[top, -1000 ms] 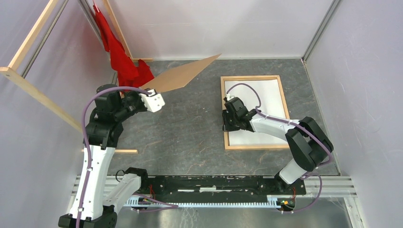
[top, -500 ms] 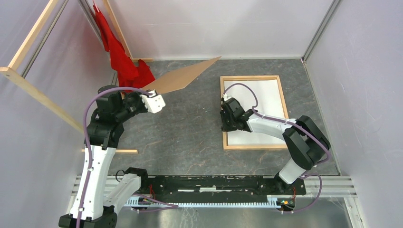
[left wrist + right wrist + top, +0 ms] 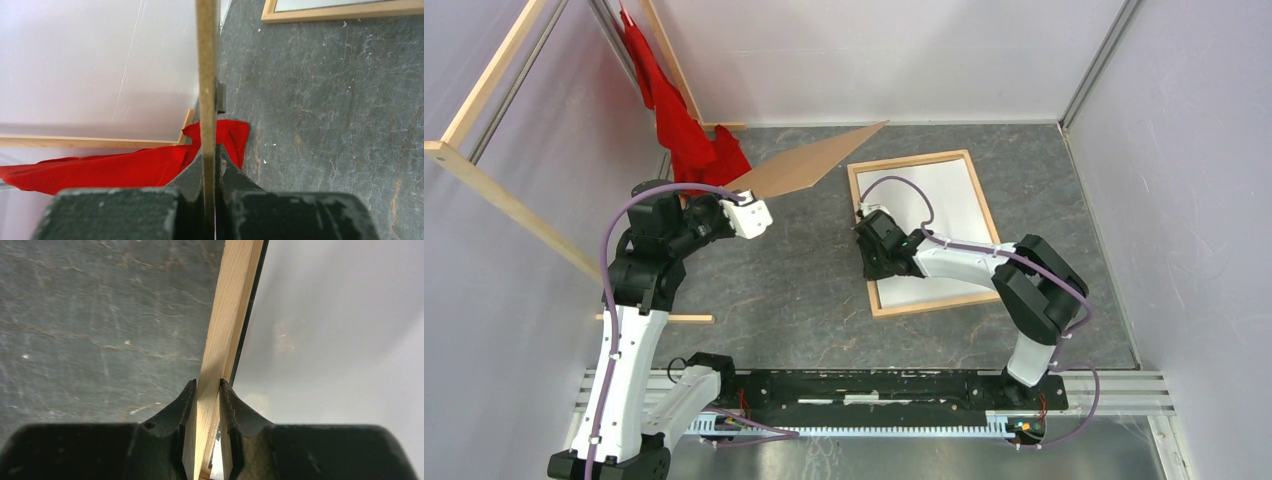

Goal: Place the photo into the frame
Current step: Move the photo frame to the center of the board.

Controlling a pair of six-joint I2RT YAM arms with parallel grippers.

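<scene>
Grey stone-look table [image 3: 804, 290] carries everything we see. On its right half, between the near and far edges, the frame [image 3: 235, 305] lies flat and a little turned, so its sides are not parallel to the table edges. The photo [image 3: 949, 215] lies inside it with the white back up. The right gripper [image 3: 206, 390] is clamped on the left rail of the frame, one finger on each side of the wood. On the left half, the left gripper [image 3: 209, 175] is up above the table and tightly pinches a thin brown board [image 3: 809, 160]. From the wrist we see this board edge-on, and it slants toward the far edge. In the far left corner a red cloth [image 3: 686, 135] hangs down beside long wooden rails [image 3: 509, 205].
</scene>
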